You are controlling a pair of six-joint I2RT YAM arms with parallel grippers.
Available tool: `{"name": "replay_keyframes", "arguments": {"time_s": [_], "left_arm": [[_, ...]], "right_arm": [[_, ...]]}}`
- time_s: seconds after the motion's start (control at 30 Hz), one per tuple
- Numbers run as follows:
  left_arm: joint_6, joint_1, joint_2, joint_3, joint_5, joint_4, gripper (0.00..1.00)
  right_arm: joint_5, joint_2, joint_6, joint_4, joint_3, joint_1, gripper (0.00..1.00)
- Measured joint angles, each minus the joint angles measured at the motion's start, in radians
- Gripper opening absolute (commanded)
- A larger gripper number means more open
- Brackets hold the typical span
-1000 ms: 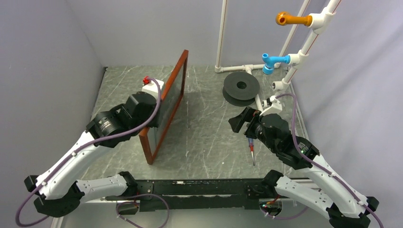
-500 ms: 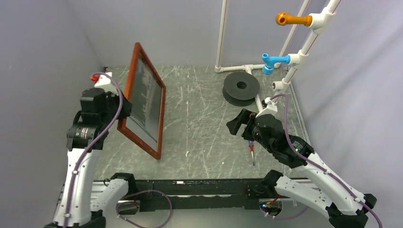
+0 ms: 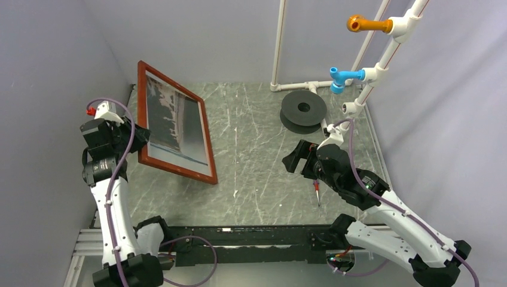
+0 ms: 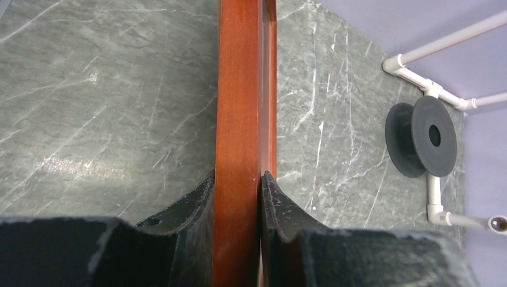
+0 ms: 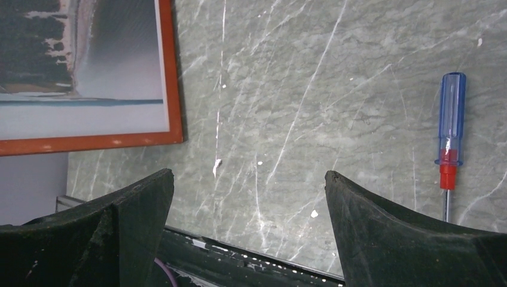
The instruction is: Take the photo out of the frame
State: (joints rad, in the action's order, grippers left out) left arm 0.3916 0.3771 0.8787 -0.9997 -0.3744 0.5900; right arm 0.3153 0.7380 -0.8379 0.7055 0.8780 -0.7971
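The reddish-brown wooden frame (image 3: 179, 170), with the glossy grey-and-white photo (image 3: 176, 122) seated inside, is held tilted at the far left. Its left rail is clamped by the left gripper (image 4: 238, 179), while the right gripper (image 5: 248, 179) is spread empty, well apart.

Grey marbled table (image 3: 251, 155) bears a black spool (image 3: 304, 111), a screwdriver (image 3: 316, 190) and, seemingly, white pipework (image 3: 293, 85).

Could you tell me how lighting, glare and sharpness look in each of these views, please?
Top view: even, diffuse light, no harsh shadows; the photo in the frame reads clearly. Left wrist view: a bright sheen on the table left of the frame rail. Right wrist view: the dark fingers of the right gripper show little detail; the screwdriver is crisp.
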Motion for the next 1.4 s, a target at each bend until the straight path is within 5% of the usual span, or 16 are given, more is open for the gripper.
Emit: {"name": "replay_keyframes", "arguments": {"time_s": [0.33,1.07,1.4], "left_arm": [[0.015,0.097,-0.011,0.126,-0.006,-0.101,0.0],[-0.146,0.103,0.034,0.178,0.142,-0.143,0.01],[-0.193,0.102,0.055,0.179,0.171,-0.143,0.0]], "right_arm": [[-0.038,0.05,0.005,-0.026,-0.01,0.0,0.97],[-0.113,0.081,0.035,-0.111,-0.081,0.0,0.97],[-0.248,0.285,0.069,-0.286,-0.162,-0.006,0.97]]}}
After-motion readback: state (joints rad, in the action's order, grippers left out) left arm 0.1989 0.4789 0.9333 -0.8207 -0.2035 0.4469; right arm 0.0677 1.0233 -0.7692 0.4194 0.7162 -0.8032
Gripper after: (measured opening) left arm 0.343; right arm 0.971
